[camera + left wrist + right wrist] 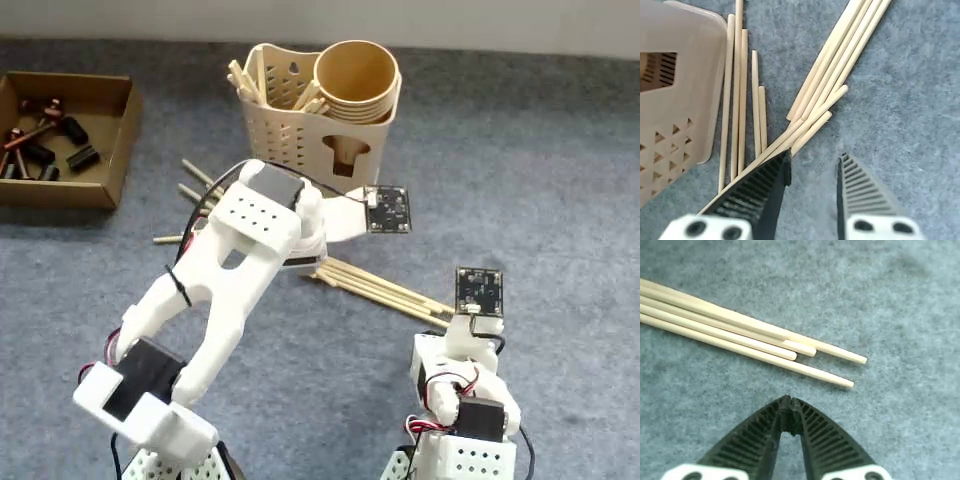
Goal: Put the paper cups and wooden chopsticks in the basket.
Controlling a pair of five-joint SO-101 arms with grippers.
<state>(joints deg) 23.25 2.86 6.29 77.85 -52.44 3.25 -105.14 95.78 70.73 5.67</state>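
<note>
Left fingers (771, 185) of mine hang spread and empty over the grey desk (910, 100). One tip is above the ends of loose chopsticks (825, 85) just beside the basket (675, 75). My right fingers (790, 416) are clenched on nothing, near the tips of more chopsticks (740, 335). Stacked paper cups (357, 75) and several chopsticks already stand in the basket.

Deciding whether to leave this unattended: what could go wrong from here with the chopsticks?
1. The left gripper is open with one finger over the ends of the fanned chopsticks; closing may catch only the tips and scatter them.
2. The loose chopsticks lie along the basket wall, so a pick there might shove it.
</note>
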